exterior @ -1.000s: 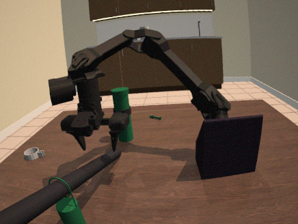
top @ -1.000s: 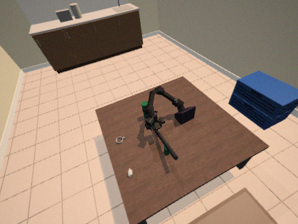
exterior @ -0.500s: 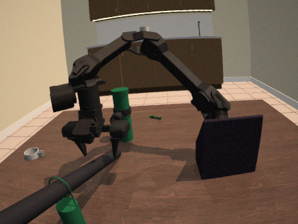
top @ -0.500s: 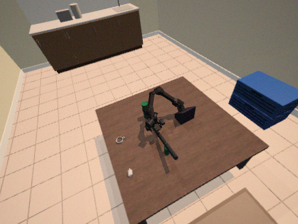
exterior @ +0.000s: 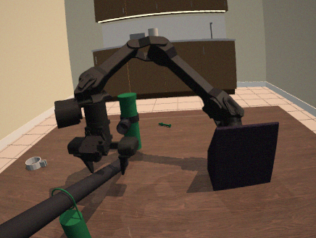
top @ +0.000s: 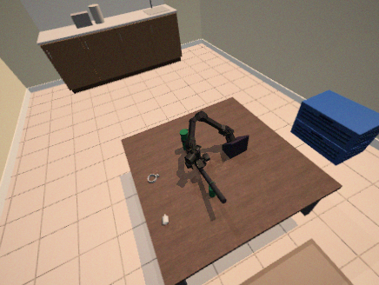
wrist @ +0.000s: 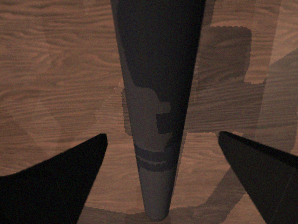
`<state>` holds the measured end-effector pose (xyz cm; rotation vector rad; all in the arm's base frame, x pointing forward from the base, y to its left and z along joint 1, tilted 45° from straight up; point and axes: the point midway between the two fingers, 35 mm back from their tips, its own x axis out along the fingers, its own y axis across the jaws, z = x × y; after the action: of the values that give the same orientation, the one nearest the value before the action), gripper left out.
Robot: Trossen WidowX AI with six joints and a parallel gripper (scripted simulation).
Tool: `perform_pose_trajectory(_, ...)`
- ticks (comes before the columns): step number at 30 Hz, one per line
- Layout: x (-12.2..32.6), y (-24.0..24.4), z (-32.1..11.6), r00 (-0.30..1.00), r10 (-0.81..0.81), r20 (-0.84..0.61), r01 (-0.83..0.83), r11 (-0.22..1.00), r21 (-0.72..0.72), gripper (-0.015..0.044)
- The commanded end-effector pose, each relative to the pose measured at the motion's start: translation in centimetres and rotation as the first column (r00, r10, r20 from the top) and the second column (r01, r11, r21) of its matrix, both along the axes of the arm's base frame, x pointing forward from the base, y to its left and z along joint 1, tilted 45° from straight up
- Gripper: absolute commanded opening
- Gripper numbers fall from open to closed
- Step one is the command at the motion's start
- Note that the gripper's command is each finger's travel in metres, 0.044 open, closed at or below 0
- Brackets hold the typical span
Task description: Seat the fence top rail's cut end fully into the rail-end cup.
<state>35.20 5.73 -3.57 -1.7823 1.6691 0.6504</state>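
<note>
The black rail [top: 213, 186] [exterior: 40, 212] [wrist: 158, 60] slopes through the green wire loop [exterior: 75, 203] on the small green post [top: 212, 192] [exterior: 75, 226]. Its cut end [wrist: 157, 214] is outside the cup, lower than it in the exterior view. The big green post [top: 184, 134] [exterior: 127, 104] stands beyond. Its dark brace band [exterior: 134, 118] is on the upper half, a little below the cap, with the rail-end cup [exterior: 124, 125] facing the rail. My gripper [exterior: 107, 173] [wrist: 162, 137] is open, pointing down, one finger on each side of the rail near the cut end, with visible gaps. The wrist view does not show the cup.
A dark upright panel [top: 236, 148] [exterior: 243, 156] stands by the arm's base. A pale ring clamp [top: 149, 178] [exterior: 31, 166] and a small white part [top: 165, 221] lie to the left. A small green piece [exterior: 164, 125] lies behind. The arm's wrist is close beside the big post.
</note>
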Motion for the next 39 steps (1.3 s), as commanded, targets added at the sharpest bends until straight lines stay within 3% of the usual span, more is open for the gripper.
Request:
perform_pose_trajectory(1,-0.1,-0.7,-0.6,1.0,0.002,-0.005,-0.002,1.0,-0.005,0.044)
perform_pose_trajectory(11,-0.1,-1.7,-1.5,1.0,0.002,-0.005,-0.002,1.0,-0.007,0.044)
perform_pose_trajectory(22,0.0,-1.7,-1.5,1.0,0.002,-0.005,-0.002,1.0,-0.007,0.0151)
perform_pose_trajectory(29,0.0,-1.7,-1.5,1.0,0.002,-0.005,-0.002,1.0,-0.007,0.0105)
perform_pose_trajectory(33,-0.1,-1.3,-1.2,1.0,0.002,-0.005,-0.002,1.0,-0.006,0.0)
perform_pose_trajectory(39,-0.3,-0.9,-0.6,1.0,-0.009,-0.009,0.009,0.999,-0.037,0.0)
